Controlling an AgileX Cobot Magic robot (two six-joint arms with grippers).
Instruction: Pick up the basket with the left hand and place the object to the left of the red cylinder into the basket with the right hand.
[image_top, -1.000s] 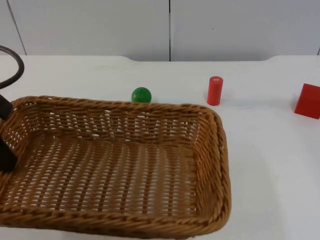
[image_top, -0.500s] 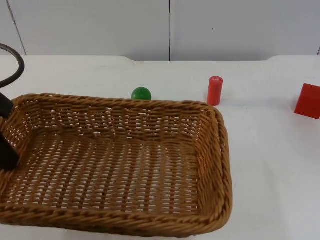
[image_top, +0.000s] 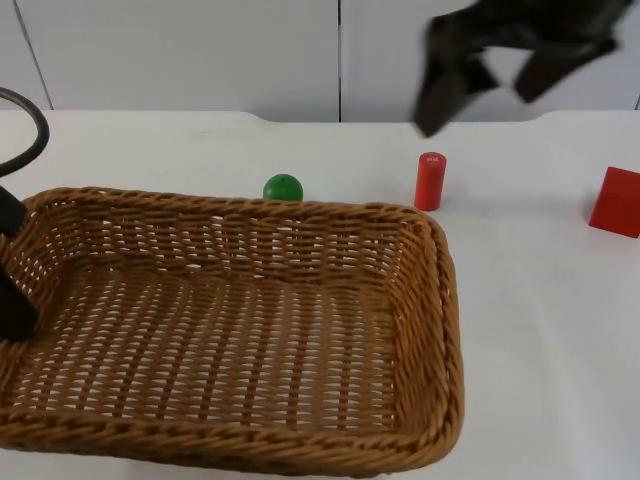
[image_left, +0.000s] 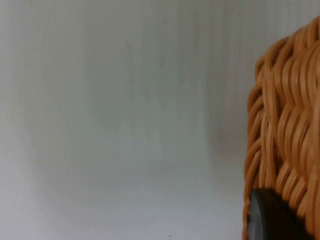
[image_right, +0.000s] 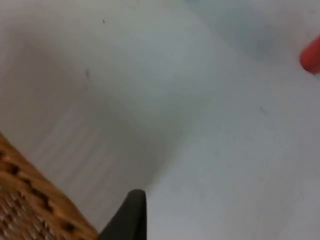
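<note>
Top view: left end effector (image_top: 14, 300) pinches the wicker basket (image_top: 240, 330); right end effector (image_top: 485, 75), spread, should descend toward nine o'clock of the red cylinder (image_top: 430, 181), centring over the green ball (image_top: 283, 188).

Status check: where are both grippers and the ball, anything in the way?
Left gripper clamped on basket rim. Right gripper in the air above red cylinder, empty. Green ball behind basket's far rim, path unobstructed.

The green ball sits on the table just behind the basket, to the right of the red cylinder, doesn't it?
Not quite. The green ball does sit on the table just behind the basket, but the top view shows it to the left of the red cylinder, not the right.
</note>
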